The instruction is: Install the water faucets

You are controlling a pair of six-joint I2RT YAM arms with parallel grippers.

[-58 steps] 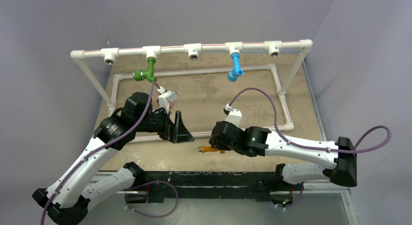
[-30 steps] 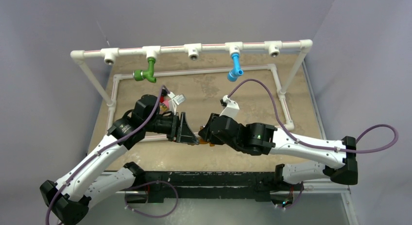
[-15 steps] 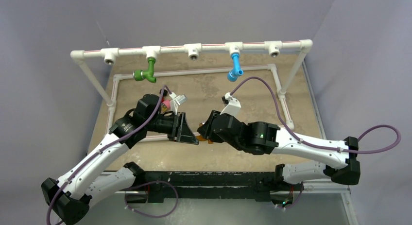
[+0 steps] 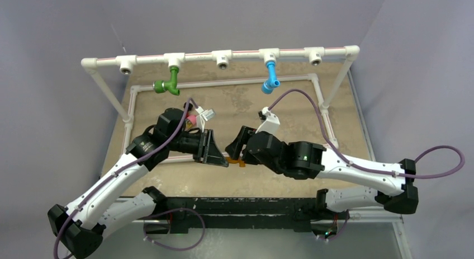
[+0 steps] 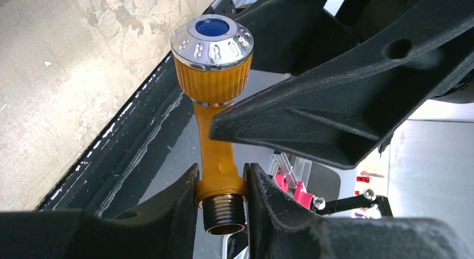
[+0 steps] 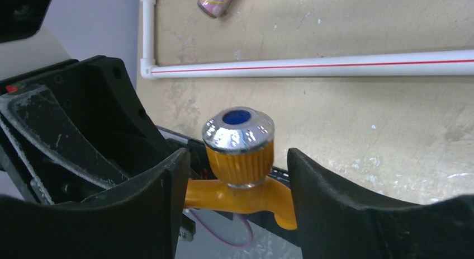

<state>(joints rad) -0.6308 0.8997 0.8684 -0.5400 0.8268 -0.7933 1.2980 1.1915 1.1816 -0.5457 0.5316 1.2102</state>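
The orange faucet (image 5: 215, 152), chrome-capped, is clamped at its threaded end in the left gripper (image 5: 222, 175); the green faucet (image 4: 169, 84) and blue faucet (image 4: 270, 77) hang from the pipe rail (image 4: 246, 55).

Seen from above, my table (image 4: 246, 105) lies in soft, even light, with only faint shadows under my arms. In my left wrist view the orange faucet (image 5: 215, 152) is sharp and its chrome cap glints at 12 o'clock, while my fingers (image 5: 162, 225) sit dark at 6 o'clock and the background at 3 o'clock washes white. My right wrist view is dimmer and slightly blurred.
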